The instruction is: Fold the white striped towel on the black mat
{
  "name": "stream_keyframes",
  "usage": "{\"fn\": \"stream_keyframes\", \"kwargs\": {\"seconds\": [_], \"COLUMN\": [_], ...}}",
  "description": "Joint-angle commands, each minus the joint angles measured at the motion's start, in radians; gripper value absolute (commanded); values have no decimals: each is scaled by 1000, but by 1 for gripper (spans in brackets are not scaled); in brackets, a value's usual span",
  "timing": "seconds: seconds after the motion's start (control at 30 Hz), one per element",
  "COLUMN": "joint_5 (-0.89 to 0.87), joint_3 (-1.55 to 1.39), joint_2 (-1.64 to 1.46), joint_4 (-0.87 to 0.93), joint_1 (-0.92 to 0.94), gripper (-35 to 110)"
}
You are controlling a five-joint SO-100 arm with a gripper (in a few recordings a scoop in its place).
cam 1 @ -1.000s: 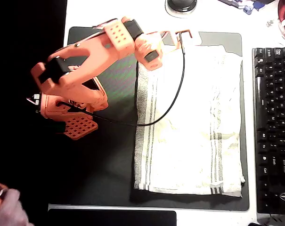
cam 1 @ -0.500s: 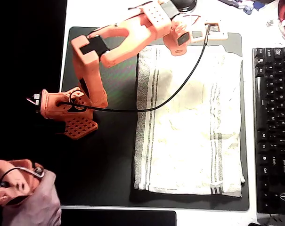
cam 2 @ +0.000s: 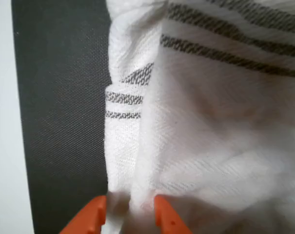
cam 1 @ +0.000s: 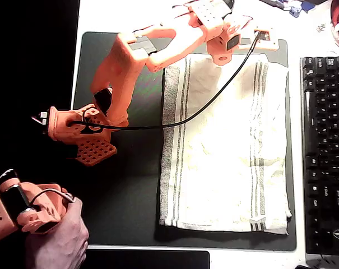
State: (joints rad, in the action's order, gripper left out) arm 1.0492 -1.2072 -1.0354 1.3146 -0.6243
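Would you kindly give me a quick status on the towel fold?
Pincer open at white striped towel's far edge. Towel flat on black mat, already folded over. Arm's black cable draped across towel.

White grey-striped towel (cam 1: pixel 225 145), black mat (cam 1: pixel 124 190).

Bare black mat (cam 1: pixel 130 213) lies open left of the white striped towel (cam 1: pixel 225 145). A keyboard (cam 1: pixel 325 151) walls the right side. A cable (cam 1: pixel 214 95) crosses the towel's far part.

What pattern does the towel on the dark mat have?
The white striped towel is off-white with groups of thin grey-green stripes near its edges, clearest in the overhead view.
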Motion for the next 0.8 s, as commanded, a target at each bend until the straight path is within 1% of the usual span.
{"fn": "stream_keyframes", "kwargs": {"seconds": [0.0, 0.23, 0.37, 0.6, 0.77], "joint_5": [14, 29, 35, 74, 67], "joint_3": [40, 51, 51, 29, 34], "joint_2": [5, 61, 92, 103, 58], "joint_4": [-8, -15, -29, -69, -57], "joint_1": [-5, 5, 9, 20, 23], "gripper": [15, 18, 13, 1, 0]}}
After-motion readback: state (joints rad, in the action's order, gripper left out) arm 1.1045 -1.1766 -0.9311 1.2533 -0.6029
